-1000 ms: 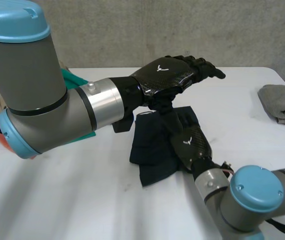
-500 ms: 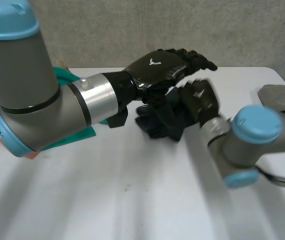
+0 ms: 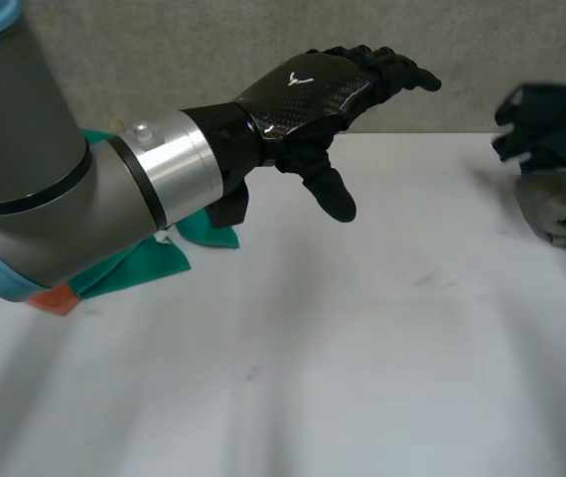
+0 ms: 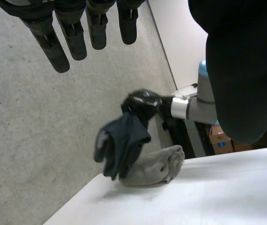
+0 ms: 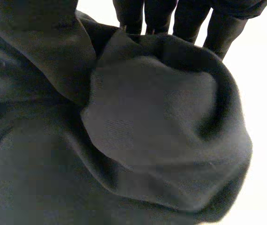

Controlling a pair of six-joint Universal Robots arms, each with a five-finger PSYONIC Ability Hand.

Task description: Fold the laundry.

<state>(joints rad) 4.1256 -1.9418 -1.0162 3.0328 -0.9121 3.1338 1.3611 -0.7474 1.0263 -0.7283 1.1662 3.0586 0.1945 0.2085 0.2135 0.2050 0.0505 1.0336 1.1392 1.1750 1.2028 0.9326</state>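
Aloft, the left hand (image 3: 308, 87) is spread and holds nothing; the right hand (image 4: 141, 104) clutches the dark cloth (image 4: 122, 143).
At the desk's (image 3: 323, 358) left edge lies a green cloth (image 3: 200, 235); broad white surface separates it from the grey towel (image 3: 561, 214) at the right edge. The left wrist view shows the dark cloth hanging just above that towel, and the right wrist view shows its folds bunched under the fingers (image 5: 132, 13).

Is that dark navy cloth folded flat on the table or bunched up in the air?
Bunched and off the white table: the dark navy cloth hangs crumpled from the right hand, above the rolled grey towel.
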